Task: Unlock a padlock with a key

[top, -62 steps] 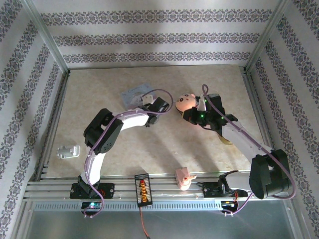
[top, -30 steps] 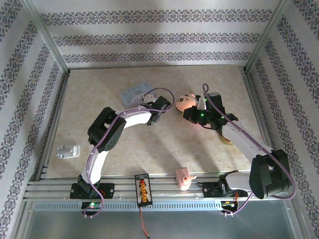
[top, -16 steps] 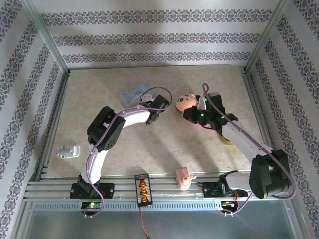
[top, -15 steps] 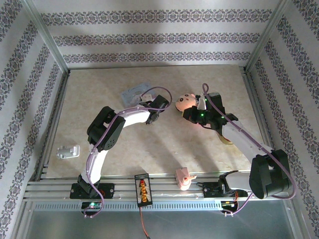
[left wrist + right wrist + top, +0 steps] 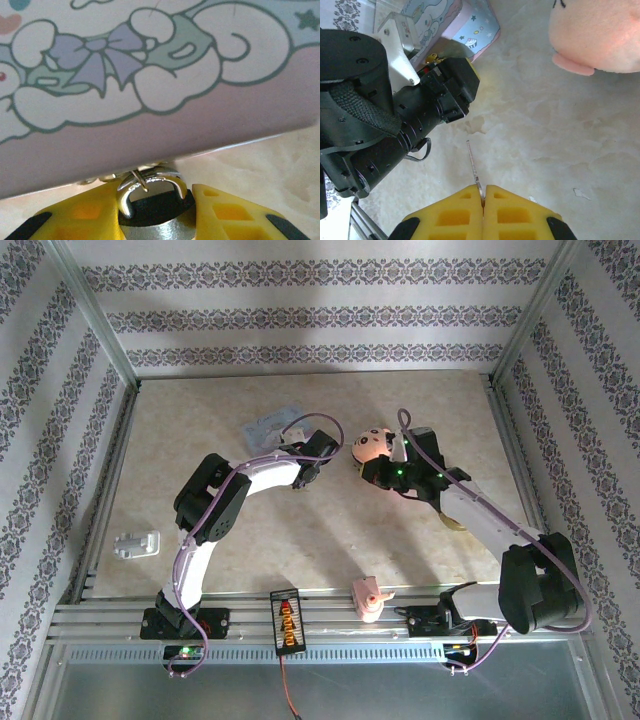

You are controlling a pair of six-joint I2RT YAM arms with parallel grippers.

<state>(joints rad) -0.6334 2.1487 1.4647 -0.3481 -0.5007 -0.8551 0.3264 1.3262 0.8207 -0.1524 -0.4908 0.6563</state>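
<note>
Your top camera sits above and behind the arm bases, looking down and forward from far off, so you get the whole counter and the patterned walls. Your left wrist camera looks out along the left tool, so near the pale blue tin that its printed side crowds the frame. Your right wrist camera looks down over the right tool from close above the counter, facing the left arm. It shares the tin's corner with both other views, and the pink doll with the top one.
</note>
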